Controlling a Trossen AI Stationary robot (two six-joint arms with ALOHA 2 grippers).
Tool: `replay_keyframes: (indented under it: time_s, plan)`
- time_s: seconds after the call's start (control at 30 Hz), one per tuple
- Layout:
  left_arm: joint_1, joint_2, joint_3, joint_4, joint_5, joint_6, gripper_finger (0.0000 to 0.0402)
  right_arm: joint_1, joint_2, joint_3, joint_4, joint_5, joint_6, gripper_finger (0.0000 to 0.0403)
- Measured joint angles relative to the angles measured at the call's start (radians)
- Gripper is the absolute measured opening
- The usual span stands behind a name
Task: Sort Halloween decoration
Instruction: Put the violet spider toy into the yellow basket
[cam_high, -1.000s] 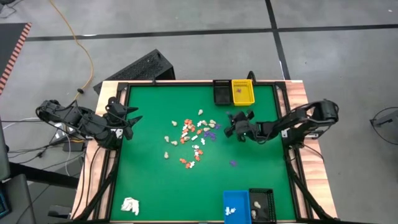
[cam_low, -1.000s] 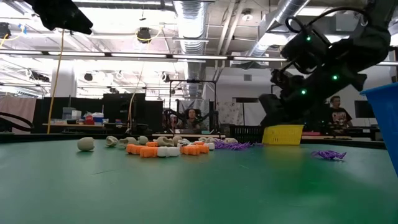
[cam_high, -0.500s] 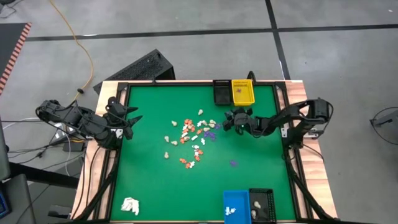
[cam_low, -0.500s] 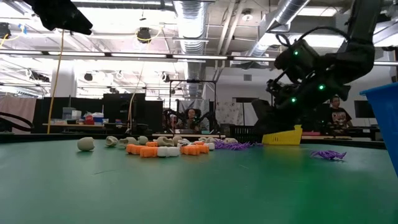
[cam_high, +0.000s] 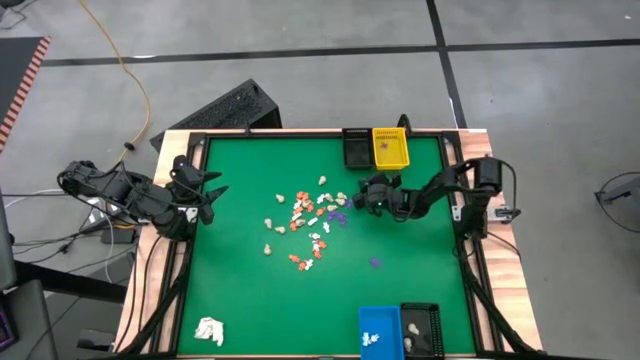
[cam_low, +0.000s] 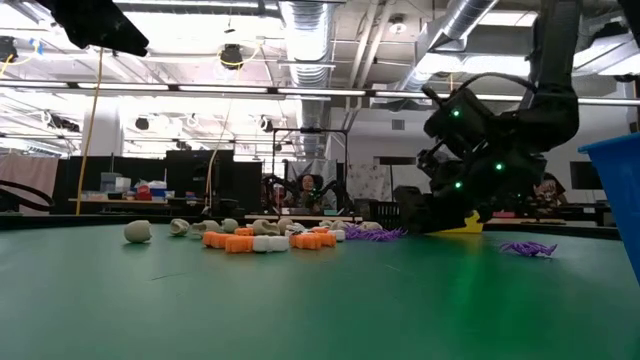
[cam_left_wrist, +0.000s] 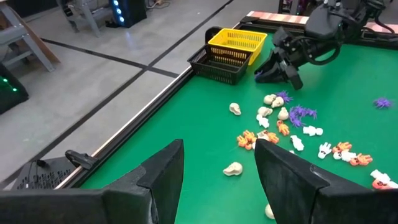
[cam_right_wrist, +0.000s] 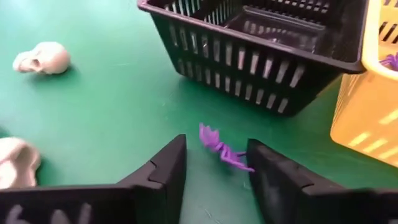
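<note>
The right pincer (cam_high: 368, 198) hovered low over the green counter (cam_high: 240, 290), just in front of the black basket (cam_right_wrist: 261, 43), its jaws parted moderately around a purple spider (cam_right_wrist: 219, 149) lying between them, not yet gripped. The remaining decorations, skulls (cam_right_wrist: 42, 58), orange and white pieces (cam_high: 305, 222), lay scattered on the side of the spider away from that basket. The spider looked featherlight and bendy, with thin legs likely to snag or flick aside; closing across its body seemed safest. The left pincer (cam_left_wrist: 217, 180) waited about half open, well away from the basket.
</note>
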Motion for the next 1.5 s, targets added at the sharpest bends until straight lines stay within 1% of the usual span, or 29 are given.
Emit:
replay_keyframes:
  time_s: [0.1,0.27,0.33,0.5,0.67,0.8,0.9,0.97,1.07,1.17,1.3,1.4,1.5]
  plan:
    - [0.0,0.0,0.0,-0.008,0.005,0.0,0.0189,0.019,0.0,0.004,-0.013,0.014,0.011,0.0124]
    - [0.0,0.0,0.0,-0.025,0.005,0.0,0.0189,0.042,-0.035,0.003,-0.075,0.022,0.09,0.0026]
    - [0.0,0.0,0.0,-0.032,0.005,-0.001,0.0189,0.053,-0.051,0.003,-0.09,0.014,0.094,0.0009]
    - [0.0,0.0,0.0,-0.041,0.006,-0.016,0.0189,0.076,-0.109,0.002,-0.118,-0.027,0.109,0.0006]
    - [0.0,0.0,0.0,-0.043,0.006,-0.017,0.0189,0.094,-0.215,0.002,-0.149,-0.009,0.079,0.0003]
    - [0.0,0.0,0.0,-0.043,0.006,-0.023,0.0189,0.094,-0.331,0.002,-0.221,0.059,0.036,0.0002]
    - [0.0,0.0,0.0,-0.043,0.004,-0.027,0.0189,0.074,-0.424,0.002,-0.305,0.151,0.023,0.0002]
    - [0.0,0.0,0.0,-0.042,0.002,-0.027,0.0189,0.05,-0.48,0.002,-0.357,0.204,0.022,0.0002]
    - [0.0,0.0,0.0,-0.042,-0.005,-0.027,0.0189,-0.013,-0.543,0.002,-0.437,0.228,0.022,0.0002]
    - [0.0,0.0,0.0,-0.042,-0.024,-0.032,0.0189,-0.089,-0.572,0.002,-0.48,0.222,0.022,0.0002]
    - [0.0,0.0,0.0,-0.042,-0.03,-0.058,0.0189,-0.186,-0.57,0.002,-0.49,0.1,-0.013,0.0009]
    - [0.0,0.0,0.0,-0.042,-0.029,-0.061,0.0189,-0.247,-0.57,0.002,-0.511,0.027,-0.02,0.0039]
    - [0.0,0.0,0.0,-0.042,-0.029,-0.061,0.0189,-0.287,-0.57,0.002,-0.524,0.018,-0.02,0.0084]
